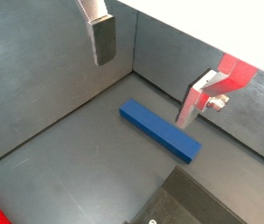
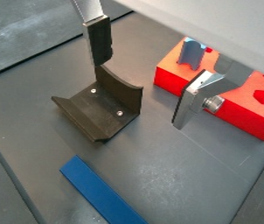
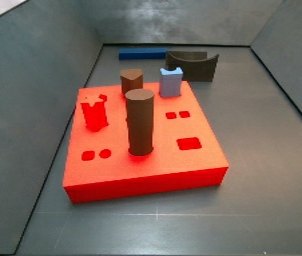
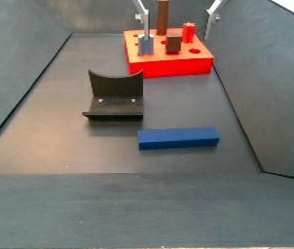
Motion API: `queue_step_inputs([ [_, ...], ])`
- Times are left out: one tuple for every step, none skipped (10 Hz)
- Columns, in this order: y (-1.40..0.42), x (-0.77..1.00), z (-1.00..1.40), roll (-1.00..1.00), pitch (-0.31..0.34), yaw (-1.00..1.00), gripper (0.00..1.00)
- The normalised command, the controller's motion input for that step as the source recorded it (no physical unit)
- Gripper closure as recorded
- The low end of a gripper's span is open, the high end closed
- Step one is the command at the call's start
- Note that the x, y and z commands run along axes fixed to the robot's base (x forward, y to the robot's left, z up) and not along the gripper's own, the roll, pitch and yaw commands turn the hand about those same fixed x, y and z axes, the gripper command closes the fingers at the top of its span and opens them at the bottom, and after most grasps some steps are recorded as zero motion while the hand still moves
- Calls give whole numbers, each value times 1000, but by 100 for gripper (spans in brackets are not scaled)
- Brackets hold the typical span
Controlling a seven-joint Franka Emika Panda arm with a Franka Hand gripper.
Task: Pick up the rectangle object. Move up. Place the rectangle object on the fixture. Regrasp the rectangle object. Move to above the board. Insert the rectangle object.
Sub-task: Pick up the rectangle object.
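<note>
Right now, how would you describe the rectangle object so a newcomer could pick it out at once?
Start at the big red board, then come past the dark notched fixture to the floor beside it. There the rectangle object lies flat, untouched, with the hand open above. It is the only long, slim, dark-blue bar; the other pieces, except the notched fixture, stand upright in the board.

Gripper [image 2: 141, 79]: two flat silver metal plates served as fingers [image 1: 197, 103], each carrying a dark rectangular pad [image 1: 104, 41] on its inner face. One plate bent outward at its base, where a small silver screw head [image 2: 212, 104] showed. Nothing sat between the plates in both wrist views.
</note>
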Motion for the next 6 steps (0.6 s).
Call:
queue_step_inputs([
  [0,-106,-54,0,0,-266,0],
  [43,-20,-117,0,0,-811,0],
  [43,0,-160,-16,19,-906,0],
  [31,63,-200,-23,36,-923,0],
  [20,74,-203,-31,30,-923,0],
  [71,197,-211,-56,20,-857,0],
])
